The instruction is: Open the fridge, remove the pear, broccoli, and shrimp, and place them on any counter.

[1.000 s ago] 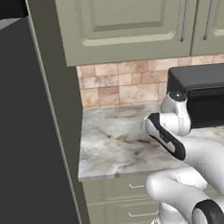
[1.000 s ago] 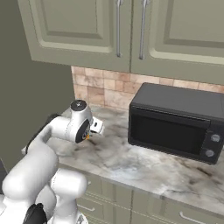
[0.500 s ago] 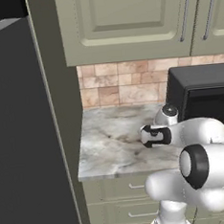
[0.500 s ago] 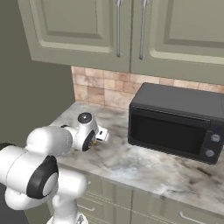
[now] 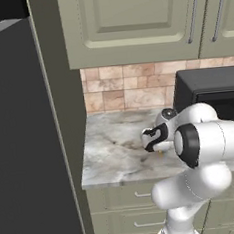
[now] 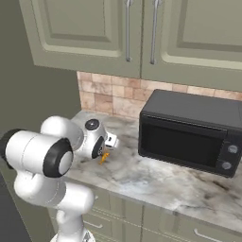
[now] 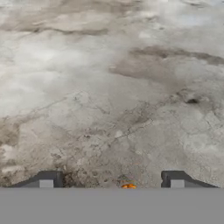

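Hand view shows the shrimp (image 7: pixel 128 187) as a tiny orange morsel, only its top edge peeking above the lower border. It lies on the counter (image 7: pixel 109 87) between the two dark fingertips of the claw (image 7: pixel 111 179), whose jaws stand wide apart, released, touching nothing. From the right base view the shrimp (image 6: pixel 103 158) sits just below the hand on grey-white marbled stone, left of a black microwave (image 6: pixel 189 132), beneath sage-green wall cabinets (image 6: pixel 142 33) and a tan tile backsplash (image 6: pixel 111 97).

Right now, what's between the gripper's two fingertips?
The shrimp, a small orange bit on the counter, sits between the open gripper's tips, hand view.
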